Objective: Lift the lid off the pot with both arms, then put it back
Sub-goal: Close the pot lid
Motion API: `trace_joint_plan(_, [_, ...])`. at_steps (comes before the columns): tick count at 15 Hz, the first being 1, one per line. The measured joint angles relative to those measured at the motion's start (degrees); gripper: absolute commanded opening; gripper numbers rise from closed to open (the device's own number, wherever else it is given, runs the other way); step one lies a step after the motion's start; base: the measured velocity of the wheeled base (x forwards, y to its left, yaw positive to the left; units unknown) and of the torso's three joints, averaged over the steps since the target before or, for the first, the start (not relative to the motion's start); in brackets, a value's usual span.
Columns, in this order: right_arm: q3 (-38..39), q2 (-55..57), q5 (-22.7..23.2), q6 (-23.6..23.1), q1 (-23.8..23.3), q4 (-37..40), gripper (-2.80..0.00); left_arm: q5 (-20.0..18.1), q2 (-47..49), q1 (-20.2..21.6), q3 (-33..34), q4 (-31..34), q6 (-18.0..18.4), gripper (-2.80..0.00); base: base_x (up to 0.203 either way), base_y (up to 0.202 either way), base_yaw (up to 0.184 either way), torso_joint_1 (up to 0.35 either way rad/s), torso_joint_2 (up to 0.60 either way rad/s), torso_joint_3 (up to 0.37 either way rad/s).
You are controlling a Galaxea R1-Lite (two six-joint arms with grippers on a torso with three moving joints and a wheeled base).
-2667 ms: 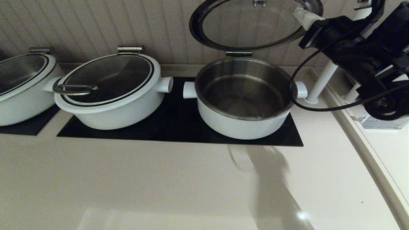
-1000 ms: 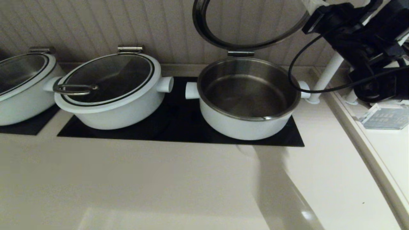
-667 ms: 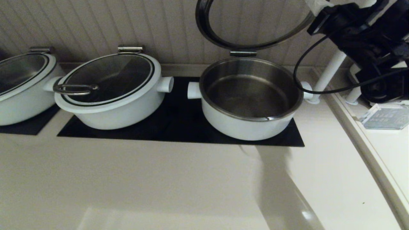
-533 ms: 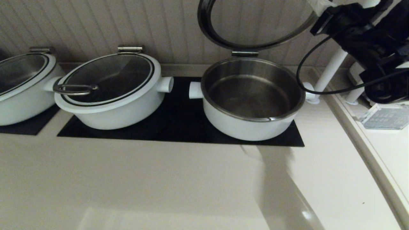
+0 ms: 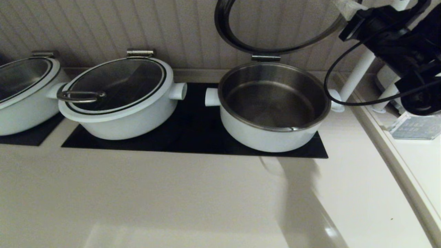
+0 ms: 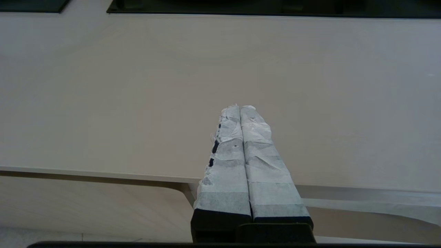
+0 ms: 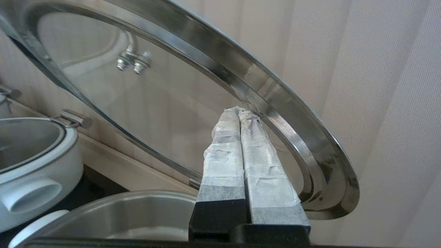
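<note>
The white pot (image 5: 268, 139) with a shiny steel inside stands open on the black cooktop, right of centre. Its glass lid (image 5: 224, 32) is tipped up on the rear hinge, leaning toward the wall, its top out of view. My right gripper (image 5: 344, 5) is shut, and its taped tips press against the lid's steel underside rim at the right edge. In the right wrist view the gripper (image 7: 238, 111) touches the rim of the lid (image 7: 155, 89), above the pot (image 7: 137, 213). My left gripper (image 6: 239, 107) is shut and empty over the bare counter, outside the head view.
A wider white pot (image 5: 117, 120) with a loop-handle lid stands to the left on the cooktop (image 5: 193, 141); another pot (image 5: 20, 103) is at the far left. A white post (image 5: 355, 79) and a raised ledge with a clear box (image 5: 417, 127) lie to the right.
The lid has swung further up and back. My right arm has risen and moved right with it. The pot has slid a little to the right.
</note>
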Motion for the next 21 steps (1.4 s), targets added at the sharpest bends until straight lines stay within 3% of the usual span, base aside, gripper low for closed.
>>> trace_joint_plan(9, [2.4,-1.7,3.3,1.8,0.0,0.2,-2.80,0.0,0.0,0.0,0.0,0.0,0.0,-2.80,0.000,0.000,0.000,0.000,0.00,0.000])
trace_joint_plan(21, [18.5,-12.4,4.7,1.7,-1.9,1.5,-2.80,0.0,0.0,0.0,0.0,0.0,0.0,-2.80,0.000,0.000,0.000,0.000,0.00,0.000])
